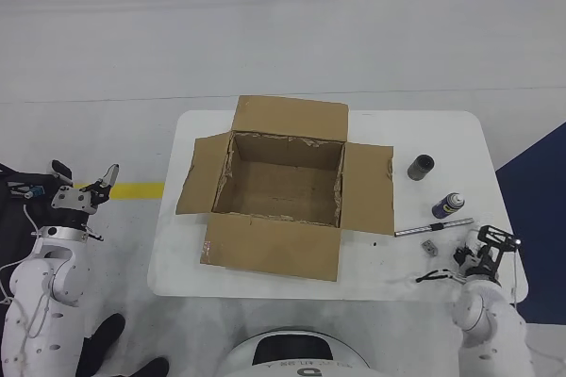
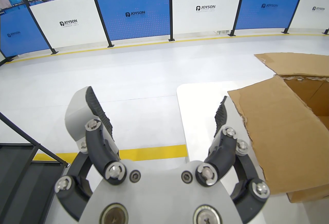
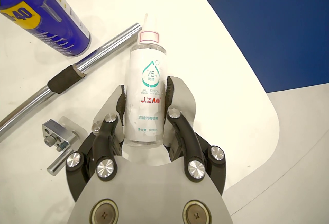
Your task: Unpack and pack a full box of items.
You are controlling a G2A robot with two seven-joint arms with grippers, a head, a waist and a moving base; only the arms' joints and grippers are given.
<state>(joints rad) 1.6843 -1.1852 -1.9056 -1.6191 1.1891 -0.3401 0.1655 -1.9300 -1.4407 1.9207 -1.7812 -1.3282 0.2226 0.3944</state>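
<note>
We see a white table (image 1: 424, 132) on a pale grey floor (image 2: 128, 75), with blue and white fence panels (image 2: 133, 27) behind. The open box (image 1: 274, 247) sits mid-table. Our right gripper (image 3: 145, 91) is clamped on a bottle (image 3: 147, 68) with a teal drop on its label, beside a rod (image 3: 97, 55) and a blue can (image 3: 43, 19). Our left gripper (image 2: 156, 99) hangs wide open, holding nothing, off the table's left edge.

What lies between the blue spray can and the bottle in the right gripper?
A metal rod lies between the can and the bottle, seen in the right wrist view.
</note>
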